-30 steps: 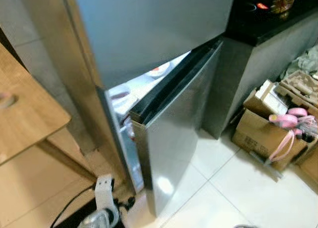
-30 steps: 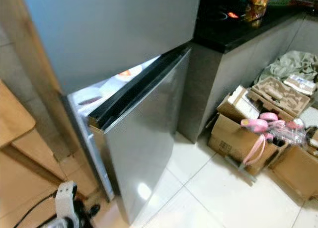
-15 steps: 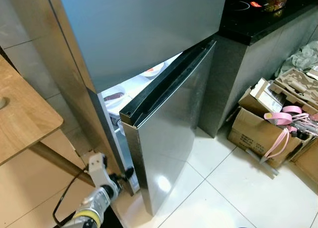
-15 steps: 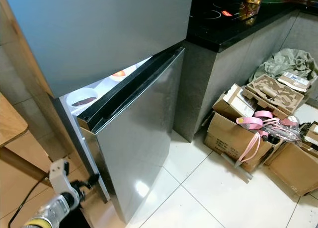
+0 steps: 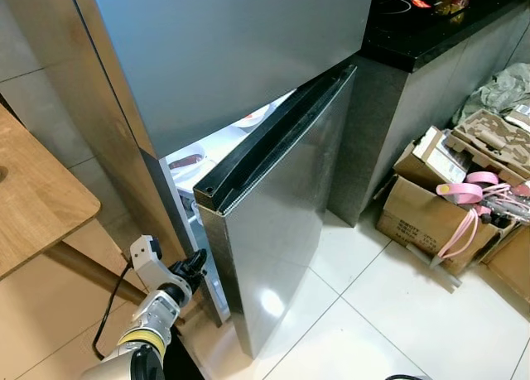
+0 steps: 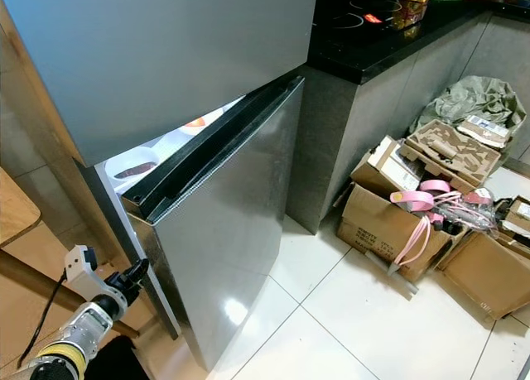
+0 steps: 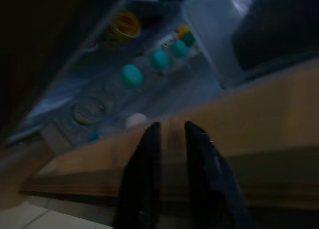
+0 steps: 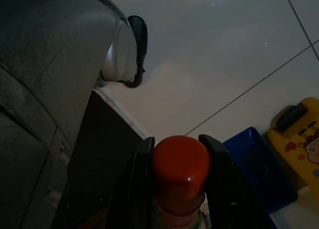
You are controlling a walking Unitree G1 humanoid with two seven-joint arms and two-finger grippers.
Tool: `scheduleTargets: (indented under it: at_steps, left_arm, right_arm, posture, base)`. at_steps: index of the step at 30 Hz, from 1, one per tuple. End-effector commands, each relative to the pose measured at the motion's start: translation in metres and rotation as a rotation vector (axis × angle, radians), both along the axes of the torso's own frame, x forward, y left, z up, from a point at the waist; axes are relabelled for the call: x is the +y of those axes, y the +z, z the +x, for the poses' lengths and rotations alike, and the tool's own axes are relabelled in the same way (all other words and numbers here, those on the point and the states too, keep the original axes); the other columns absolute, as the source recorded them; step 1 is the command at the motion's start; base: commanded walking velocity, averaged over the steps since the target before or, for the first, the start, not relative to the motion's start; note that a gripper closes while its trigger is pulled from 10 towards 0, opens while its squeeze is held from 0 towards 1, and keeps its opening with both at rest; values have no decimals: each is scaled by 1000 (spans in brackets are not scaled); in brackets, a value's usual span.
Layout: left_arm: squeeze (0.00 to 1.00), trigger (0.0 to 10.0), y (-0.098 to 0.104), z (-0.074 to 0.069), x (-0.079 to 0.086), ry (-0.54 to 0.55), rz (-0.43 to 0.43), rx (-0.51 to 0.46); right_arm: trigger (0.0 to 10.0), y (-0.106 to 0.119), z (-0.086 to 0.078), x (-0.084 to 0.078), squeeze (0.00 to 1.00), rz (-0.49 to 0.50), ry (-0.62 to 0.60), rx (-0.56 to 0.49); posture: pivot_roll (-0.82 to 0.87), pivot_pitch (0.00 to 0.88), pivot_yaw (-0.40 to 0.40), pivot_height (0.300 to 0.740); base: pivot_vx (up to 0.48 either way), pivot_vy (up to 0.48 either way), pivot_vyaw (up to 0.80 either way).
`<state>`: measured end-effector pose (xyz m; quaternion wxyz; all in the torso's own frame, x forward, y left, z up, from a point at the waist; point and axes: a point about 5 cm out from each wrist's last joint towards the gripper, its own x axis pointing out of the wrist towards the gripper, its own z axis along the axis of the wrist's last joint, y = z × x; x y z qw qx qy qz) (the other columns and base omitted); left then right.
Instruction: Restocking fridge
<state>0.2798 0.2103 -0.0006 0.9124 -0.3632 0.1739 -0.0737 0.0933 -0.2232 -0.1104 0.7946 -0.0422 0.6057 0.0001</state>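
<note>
The silver fridge (image 5: pixel 232 57) has its lower door (image 5: pixel 273 223) ajar, and plates of food (image 5: pixel 189 161) show on a lit shelf in the gap. My left gripper (image 5: pixel 195 262) is low at the gap beside the door's edge. In the left wrist view its fingers (image 7: pixel 147 154) stand narrowly open with nothing between them, pointing at teal-capped bottles (image 7: pixel 132 75) in the door shelf. My right gripper (image 8: pixel 175 139) is shut on a red-capped bottle (image 8: pixel 179 171), held low over the tiled floor.
A wooden table (image 5: pixel 37 206) stands close on the left. A black countertop (image 5: pixel 431 28) adjoins the fridge on the right, with open cardboard boxes (image 5: pixel 422 218) and pink straps on the floor below it. White tiles (image 5: pixel 389 314) lie before the door.
My left arm has risen and reached forward, bringing its gripper up to the gap beside the lower door. The camera has shifted slightly.
</note>
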Motion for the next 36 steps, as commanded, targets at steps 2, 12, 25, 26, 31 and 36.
scheduleTargets:
  at_steps: [2,12,25,26,31,36]
  left_arm:
    - [0,10000,-1,1,-20,-103,-48,-15]
    - [0,10000,11,5,-74,-418,-209,-132]
    - [0,10000,20,-21,-130,-1000,-347,-246]
    - [0,10000,16,-22,-126,-982,-327,-225]
    - [0,10000,-5,-23,-79,-678,-183,-73]
    - [0,10000,-24,-35,-46,-475,-73,59]
  right_arm:
    - [10000,-1,-2,1,0,0,-2,8]
    - [10000,-3,-13,1,0,2,-4,23]
    - [10000,-2,-17,-5,0,-8,-4,31]
    - [10000,-2,-16,-5,0,-9,-4,30]
    - [10000,0,-3,-3,0,-9,24,-13]
    - [10000,5,16,3,0,34,110,-104]
  posture:
    - [-58,0,17,740]
    - [-65,0,17,740]
    - [-70,0,15,740]
    - [-70,0,15,740]
    - [-67,0,13,740]
    - [-65,0,11,740]
  base:
    - [0,0,0]
    - [0,0,0]
    - [0,0,0]
    - [0,0,0]
    - [0,0,0]
    - [0,0,0]
